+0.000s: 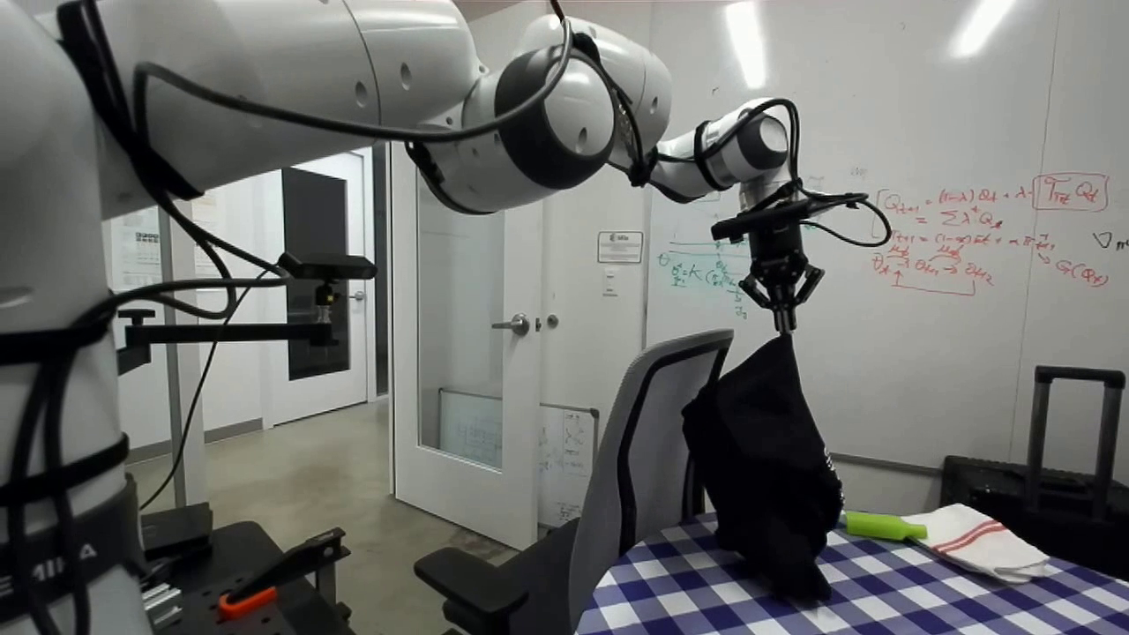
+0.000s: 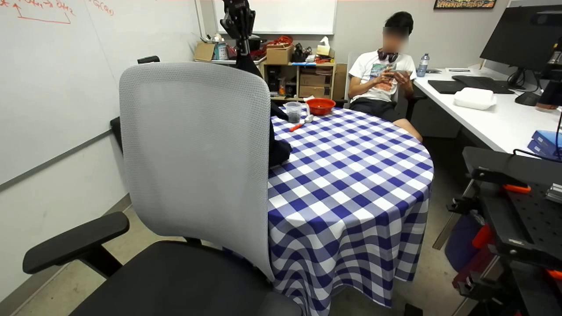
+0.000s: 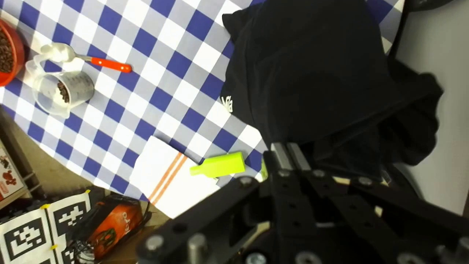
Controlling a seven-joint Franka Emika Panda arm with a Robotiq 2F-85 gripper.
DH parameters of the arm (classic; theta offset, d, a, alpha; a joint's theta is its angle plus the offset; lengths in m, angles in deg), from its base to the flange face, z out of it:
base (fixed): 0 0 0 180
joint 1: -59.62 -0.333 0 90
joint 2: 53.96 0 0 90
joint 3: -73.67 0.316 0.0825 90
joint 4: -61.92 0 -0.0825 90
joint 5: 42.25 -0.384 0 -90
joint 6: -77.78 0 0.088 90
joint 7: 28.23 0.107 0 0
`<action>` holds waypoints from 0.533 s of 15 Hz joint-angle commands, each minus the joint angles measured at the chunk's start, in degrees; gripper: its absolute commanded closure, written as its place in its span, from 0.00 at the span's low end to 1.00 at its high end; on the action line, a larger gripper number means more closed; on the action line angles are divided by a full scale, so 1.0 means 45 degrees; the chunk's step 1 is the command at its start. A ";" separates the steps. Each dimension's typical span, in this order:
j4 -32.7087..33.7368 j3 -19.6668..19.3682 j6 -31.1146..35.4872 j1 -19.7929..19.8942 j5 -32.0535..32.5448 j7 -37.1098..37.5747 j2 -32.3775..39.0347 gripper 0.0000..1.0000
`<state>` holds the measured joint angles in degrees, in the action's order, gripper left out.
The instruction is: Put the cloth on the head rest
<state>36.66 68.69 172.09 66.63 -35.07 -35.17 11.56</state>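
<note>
The black cloth hangs from my gripper beside the chair back, over the table. Its lower end reaches down to the checkered tablecloth. The gripper points down, shut on the cloth's upper tip; in the wrist view the fingertips are nearly together with the black cloth spread below them. The head rest is the grey chair's rounded top edge, at about fingertip height and apart from the gripper. In an exterior view the head rest stands in front, and the chair back hides much of the cloth.
The checkered tablecloth covers a round table. On it lie a green bottle-shaped item, a white striped towel, a measuring cup, a spoon and a red bowl. A person sits behind the table.
</note>
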 commanded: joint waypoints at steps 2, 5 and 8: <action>0.0151 -0.0074 -0.0075 0.0191 -0.0101 -0.0065 -0.1483 0.97; 0.0327 -0.0036 0.0085 0.0072 -0.0131 0.0172 -0.2131 0.97; 0.0195 0.0061 0.0076 -0.0551 -0.0078 0.0229 -0.2450 0.97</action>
<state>38.35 68.72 172.20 66.73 -35.42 -34.99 1.74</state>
